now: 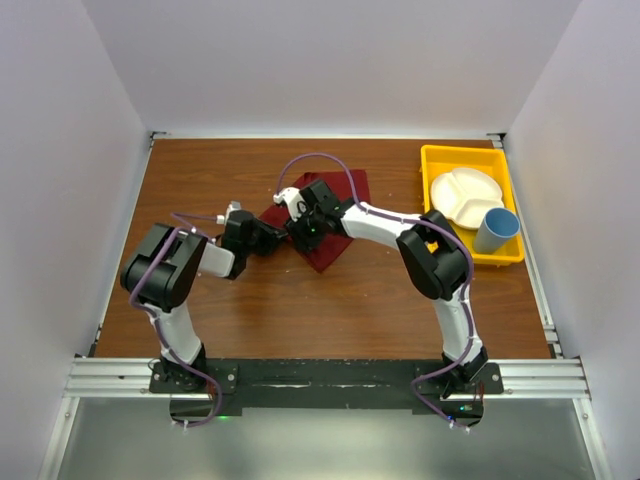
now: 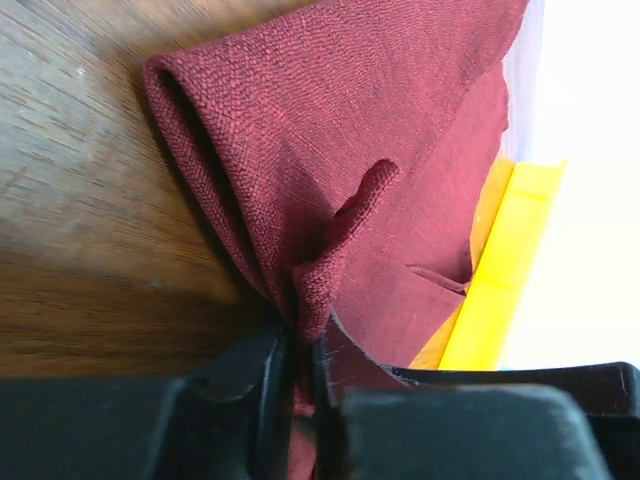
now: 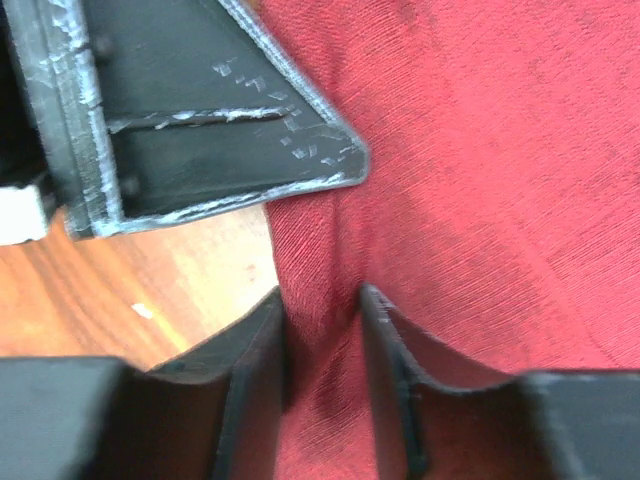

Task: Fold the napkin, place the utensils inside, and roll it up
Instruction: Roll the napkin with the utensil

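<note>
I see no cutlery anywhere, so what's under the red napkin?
Only the table shows around the napkin. The left gripper pinches it, and its folds hide whatever lies beneath; no cutlery shows.

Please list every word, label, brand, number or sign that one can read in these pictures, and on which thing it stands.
None: no view shows any readable text. The napkin, the yellow bin, the white plate and the blue cup are all plain, without print or labels.
</note>
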Controlling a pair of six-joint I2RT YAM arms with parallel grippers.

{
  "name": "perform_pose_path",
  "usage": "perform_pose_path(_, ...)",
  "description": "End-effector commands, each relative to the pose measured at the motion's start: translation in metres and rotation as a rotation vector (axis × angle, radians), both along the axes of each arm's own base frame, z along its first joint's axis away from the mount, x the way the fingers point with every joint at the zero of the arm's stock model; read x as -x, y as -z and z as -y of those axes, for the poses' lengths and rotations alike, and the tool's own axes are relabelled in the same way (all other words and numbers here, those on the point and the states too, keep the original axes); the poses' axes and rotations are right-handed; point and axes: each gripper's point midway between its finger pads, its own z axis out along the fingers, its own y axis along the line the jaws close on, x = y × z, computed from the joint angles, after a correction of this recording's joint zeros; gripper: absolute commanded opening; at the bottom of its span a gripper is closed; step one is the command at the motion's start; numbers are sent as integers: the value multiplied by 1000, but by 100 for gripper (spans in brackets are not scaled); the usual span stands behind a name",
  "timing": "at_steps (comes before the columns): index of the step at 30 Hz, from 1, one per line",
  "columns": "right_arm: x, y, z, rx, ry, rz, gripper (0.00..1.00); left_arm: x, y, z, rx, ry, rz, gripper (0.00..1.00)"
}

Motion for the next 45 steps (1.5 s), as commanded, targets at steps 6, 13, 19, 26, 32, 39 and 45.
perform_pose_path(6, 33, -11, 28, 109, 47, 53, 71, 36, 31, -9, -130, 58, -192, 0)
perform_pose_path(13, 44, -6, 22, 153, 12, 209, 82, 42, 20, -9, -142, 69, -272, 0)
perform_pose_path(19, 44, 1, 15, 251, 70, 386, 79, 48, 16, -5, -122, 85, -326, 0)
perform_pose_path(26, 37, 23, 31, 363, 133, 472, 65, 51, 11, -6, -123, 101, -342, 0)
perform_pose_path(32, 38, 46, 32, 417, 132, 458, 52, 59, 16, -7, -106, 119, -395, 0)
perform_pose_path(39, 60, 58, 23, 347, 103, 334, 18, 52, 8, -23, -164, 136, -339, 0)
perform_pose_path(45, 79, 58, 1, 179, 55, 67, 0, 33, -19, -43, -312, 188, -117, 32)
